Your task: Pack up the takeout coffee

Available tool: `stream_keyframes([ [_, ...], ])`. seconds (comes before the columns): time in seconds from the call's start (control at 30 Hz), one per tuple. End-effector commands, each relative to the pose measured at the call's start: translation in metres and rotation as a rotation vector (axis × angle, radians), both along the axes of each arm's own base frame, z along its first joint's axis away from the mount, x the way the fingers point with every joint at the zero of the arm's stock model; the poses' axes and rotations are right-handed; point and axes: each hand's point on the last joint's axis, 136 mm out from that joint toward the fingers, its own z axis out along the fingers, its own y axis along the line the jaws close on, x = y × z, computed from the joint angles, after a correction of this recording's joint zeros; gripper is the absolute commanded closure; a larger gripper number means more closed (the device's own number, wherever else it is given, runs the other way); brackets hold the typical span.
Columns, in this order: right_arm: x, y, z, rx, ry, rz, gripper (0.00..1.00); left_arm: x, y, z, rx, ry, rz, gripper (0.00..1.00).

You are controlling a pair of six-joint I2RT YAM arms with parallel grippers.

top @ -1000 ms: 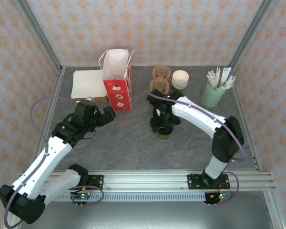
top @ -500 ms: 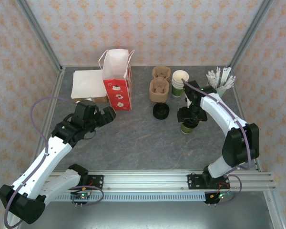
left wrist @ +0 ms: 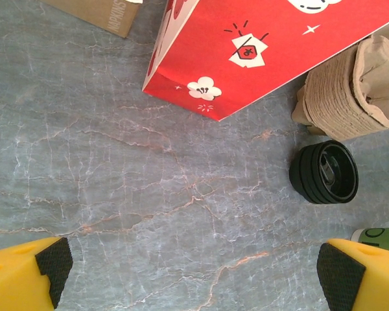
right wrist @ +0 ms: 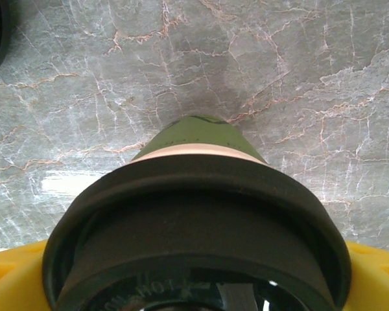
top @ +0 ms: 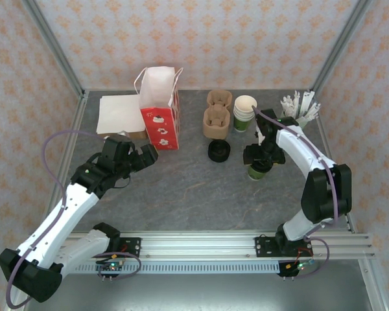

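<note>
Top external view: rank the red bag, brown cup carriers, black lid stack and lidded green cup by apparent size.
1. red bag
2. brown cup carriers
3. black lid stack and lidded green cup: unranked; similar, and the right gripper covers part of the cup.

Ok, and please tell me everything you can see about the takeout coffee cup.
The takeout coffee cup is dark green paper with a cream band under its round black plastic lid. It stands upright on the grey marbled table, right of a stack of black lids. The right gripper sits over it, its yellow fingers flanking the lid; contact is unclear.
</note>
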Motion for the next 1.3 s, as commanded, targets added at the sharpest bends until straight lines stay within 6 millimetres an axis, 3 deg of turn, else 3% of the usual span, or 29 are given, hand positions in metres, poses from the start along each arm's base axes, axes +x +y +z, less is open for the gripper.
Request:
stream_keyframes([
  [0.0,-0.006,-0.004,-0.012,-0.019,0.045,0.003,0.02,0.002,0.002,0.010,0.003,-0.011,0.003,0.00],
  [0.57,-0.002,0.001,0.019,0.022,-0.016,-0.004,0.01,0.004,0.000,0.011,0.005,-0.009,-0.008,0.00],
  [0.93,0.016,-0.004,0.032,-0.022,-0.061,0.005,0.01,0.002,0.000,0.011,0.004,-0.010,-0.011,0.00],
  [1.27,0.025,-0.007,0.062,-0.034,-0.128,0.005,0.01,0.002,0.004,0.019,0.024,-0.025,-0.008,0.00],
])
